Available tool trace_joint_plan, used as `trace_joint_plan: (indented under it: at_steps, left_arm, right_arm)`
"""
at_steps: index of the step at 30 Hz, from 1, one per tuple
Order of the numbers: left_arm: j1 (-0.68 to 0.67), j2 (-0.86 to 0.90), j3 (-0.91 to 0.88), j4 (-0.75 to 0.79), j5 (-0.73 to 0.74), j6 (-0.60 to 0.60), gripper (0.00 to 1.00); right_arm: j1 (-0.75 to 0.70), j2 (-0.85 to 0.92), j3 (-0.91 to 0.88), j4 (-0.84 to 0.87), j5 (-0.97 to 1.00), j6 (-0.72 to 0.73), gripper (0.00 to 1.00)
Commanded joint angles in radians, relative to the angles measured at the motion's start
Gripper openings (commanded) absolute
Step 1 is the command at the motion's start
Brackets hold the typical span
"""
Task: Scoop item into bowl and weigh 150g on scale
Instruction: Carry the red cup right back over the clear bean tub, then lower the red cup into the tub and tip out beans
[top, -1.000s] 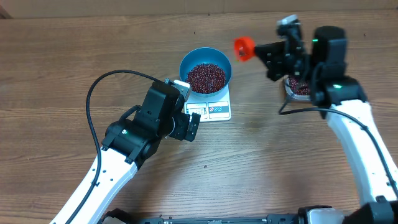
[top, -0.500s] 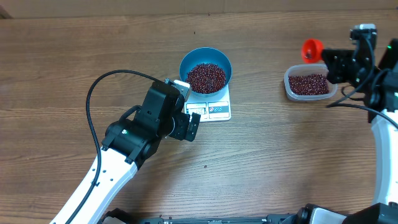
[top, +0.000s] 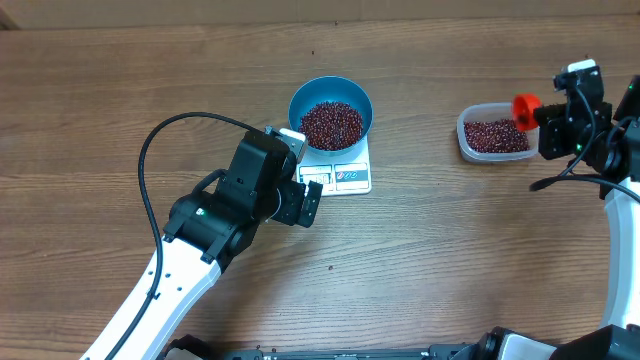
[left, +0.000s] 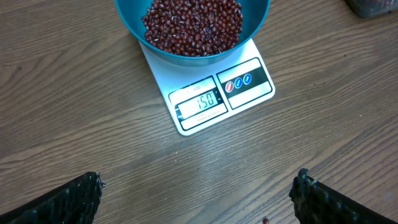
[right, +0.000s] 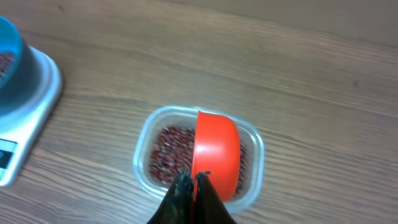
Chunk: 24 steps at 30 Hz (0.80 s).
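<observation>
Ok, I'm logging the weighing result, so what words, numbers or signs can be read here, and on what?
"150": on the grey display of the scale.
Small print above the display: too small to read.
Label panel beside it: one red and two blue round signs, no words readable.
Red scoop, blue bowl, clear tub: no text.

Even bright light, soft faint shadows, right wrist view slightly blurred
</observation>
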<state>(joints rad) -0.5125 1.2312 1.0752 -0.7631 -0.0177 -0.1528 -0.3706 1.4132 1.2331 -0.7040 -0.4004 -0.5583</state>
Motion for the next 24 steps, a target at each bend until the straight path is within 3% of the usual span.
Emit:
trace_joint_plan:
  at_steps: [1,11,19,24]
  left_arm:
    - [0.002,0.001,0.023,0.004,0.010,0.019,0.99]
    - [0.002,0.001,0.023,0.004,0.010,0.019,1.00]
    - [0.002,0.001,0.023,0.004,0.010,0.019,0.99]
    - [0.002,0.001,0.023,0.004,0.010,0.019,1.00]
  right_arm:
    - [0.007,0.018,0.003,-0.020,0.104,-0.085,0.04]
    - [0.090,0.147,0.002,-0.011,0.145,-0.125,0.04]
    - [0.181,0.195,0.002,0.027,0.368,-0.127,0.04]
    - [0.162,0.200,0.002,0.123,0.349,0.176,0.04]
